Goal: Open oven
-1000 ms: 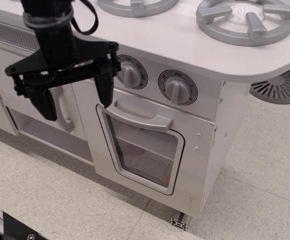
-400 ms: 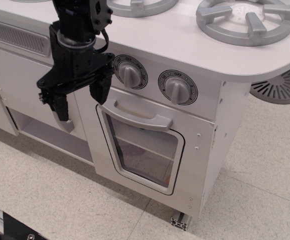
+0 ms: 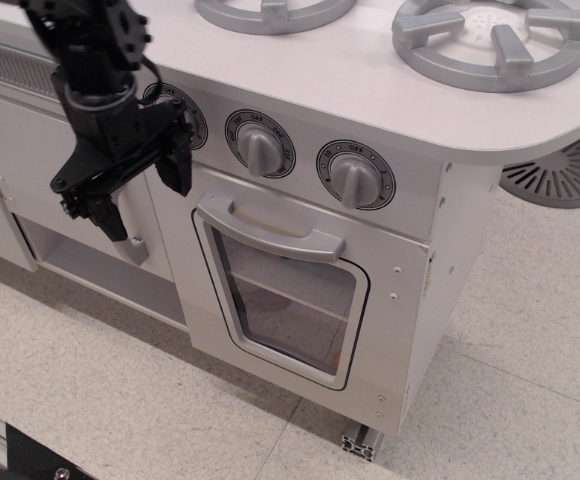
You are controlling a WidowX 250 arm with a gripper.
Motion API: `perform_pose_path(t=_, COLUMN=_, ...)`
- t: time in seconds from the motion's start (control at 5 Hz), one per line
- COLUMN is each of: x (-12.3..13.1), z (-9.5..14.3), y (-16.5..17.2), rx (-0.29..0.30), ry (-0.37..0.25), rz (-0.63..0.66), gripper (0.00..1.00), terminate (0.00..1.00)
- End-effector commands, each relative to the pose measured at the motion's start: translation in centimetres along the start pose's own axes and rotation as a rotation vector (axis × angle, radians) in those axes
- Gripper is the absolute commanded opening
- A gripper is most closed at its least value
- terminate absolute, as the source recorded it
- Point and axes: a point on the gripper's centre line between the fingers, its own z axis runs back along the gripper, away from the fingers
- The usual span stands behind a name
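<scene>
**A:** What surrounds the oven?

**B:** The oven sits in the lower middle of a light-grey toy kitchen, its door shut. The door has a rounded clear window and a wide silver bar handle across its top. Three dials sit in a row above it: the right dial and middle dial show fully, while the left dial is partly covered by the black arm. On the bench top are two round grey stove burners, one at the top centre and one at the top right. To the left of the oven is a plain cabinet door with an open shelf below it. The kitchen stands on a speckled floor.

**A:** Does anything block the oven door?

**B:** No. The handle and window are in plain view, with nothing in front of them.

**A:** Where is the arm?

**B:** The black arm comes down from the upper left. Its gripper hangs left of the oven, in front of the plain cabinet door and clear of the handle. Its two fingers are spread apart, pointing downward, holding nothing.
</scene>
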Motion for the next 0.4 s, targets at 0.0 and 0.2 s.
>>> perform_pose_path(t=0.0, x=-0.8, z=-2.9, y=-0.4, rx=-0.11, ry=0.035, rz=0.101, gripper=1.0, terminate=0.0)
perform_pose_path(t=0.2, x=-2.2, z=-3.4, y=-1.3, rx=-0.148, ry=0.109, rz=0.126, gripper=1.0, terminate=0.0)
